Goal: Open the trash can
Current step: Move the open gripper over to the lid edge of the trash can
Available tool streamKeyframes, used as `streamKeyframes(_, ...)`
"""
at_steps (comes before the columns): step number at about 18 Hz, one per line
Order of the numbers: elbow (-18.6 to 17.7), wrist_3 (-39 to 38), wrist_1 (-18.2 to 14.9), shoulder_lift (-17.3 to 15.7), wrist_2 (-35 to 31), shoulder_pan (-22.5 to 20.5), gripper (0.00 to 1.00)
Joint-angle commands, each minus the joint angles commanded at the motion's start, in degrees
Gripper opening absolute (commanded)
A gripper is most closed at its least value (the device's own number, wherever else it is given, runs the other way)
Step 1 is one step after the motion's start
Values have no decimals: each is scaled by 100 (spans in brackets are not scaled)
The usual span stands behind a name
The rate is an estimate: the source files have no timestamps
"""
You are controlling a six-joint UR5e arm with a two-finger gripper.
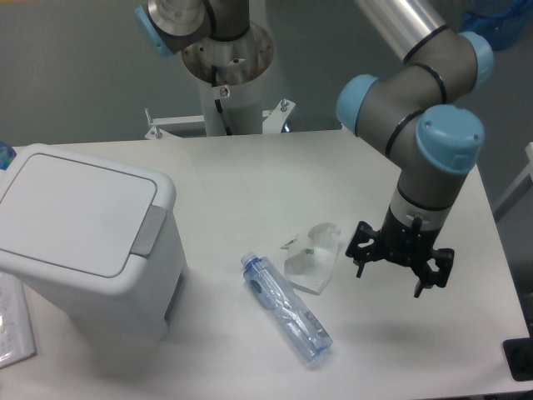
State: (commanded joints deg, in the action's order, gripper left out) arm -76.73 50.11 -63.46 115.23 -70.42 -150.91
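White plastic bin point(83, 242), the task's object, stands at the table's point(250, 175) left edge with its flat lid point(75, 212) lying closed and level with the rim; the grey tab point(150, 231) on the rim's right side is untouched. Nothing of the task is done. Gripper point(399, 269) hangs above the table's right half, well apart from the bin, its fingers spread wide and holding nothing. Between gripper and bin lie a clear bottle point(286, 308) on its side and, just beside it, a crumpled wrapper point(312, 258); neither belongs to the task. What is left, as a judgement: carry the gripper leftward over the bottle and wrapper, bring a fingertip onto the tab, and press so that the lid is released and swings up on its hinge. Whether the tab needs a firm or light push cannot be told.
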Motion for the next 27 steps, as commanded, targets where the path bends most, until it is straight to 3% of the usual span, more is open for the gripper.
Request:
streamKeyframes(5,0,-606,9,-290,1143,175,100)
streamKeyframes(7,0,-809,9,-448,1293,333,100)
streamKeyframes(13,-9,-1301,9,-747,1355,966,100)
streamKeyframes(17,-254,-1784,9,-1072,1364,1265,100)
streamKeyframes(21,-843,-1970,35,-1476,1355,1301,100)
streamKeyframes(24,-949,-1979,359,-1503,1347,1327,100)
streamKeyframes(27,-1010,-1987,448,-1477,1347,1336,100)
